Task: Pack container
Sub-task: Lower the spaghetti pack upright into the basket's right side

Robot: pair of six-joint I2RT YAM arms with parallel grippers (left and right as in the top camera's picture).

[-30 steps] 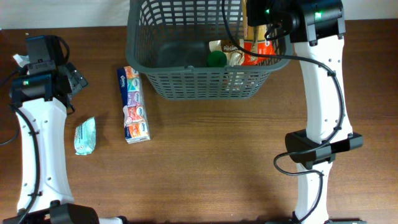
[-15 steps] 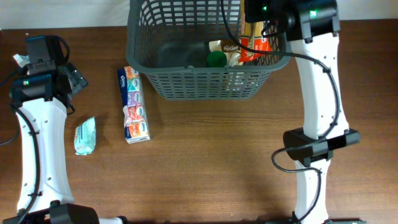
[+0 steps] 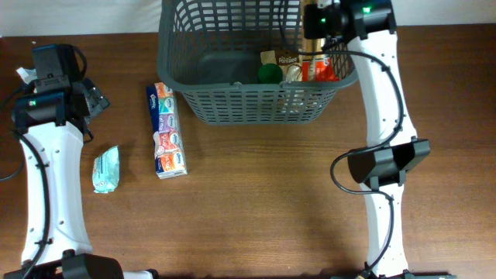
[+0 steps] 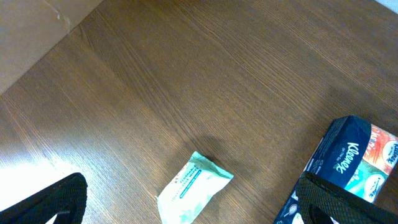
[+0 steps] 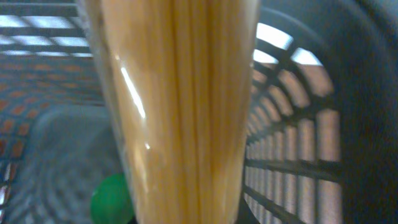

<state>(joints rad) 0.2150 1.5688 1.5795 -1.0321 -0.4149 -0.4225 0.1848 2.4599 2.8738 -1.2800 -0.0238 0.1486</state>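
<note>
Golden spaghetti in a clear plastic pack (image 5: 180,112) hangs upright from the clamped right pincer (image 3: 316,31) over the three o'clock end of the large dark grey lattice basket (image 3: 232,108) at twelve o'clock, where a high release could tip it over the rim; the left pincer (image 3: 91,97) gapes wide.

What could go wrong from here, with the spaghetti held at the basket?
1. The spaghetti pack hangs close to the lattice wall of the basket. Its end might snag the slots, or it may finish leaning over the rim.
2. If it is released onto the green-capped item below, brittle strands might snap.
</note>
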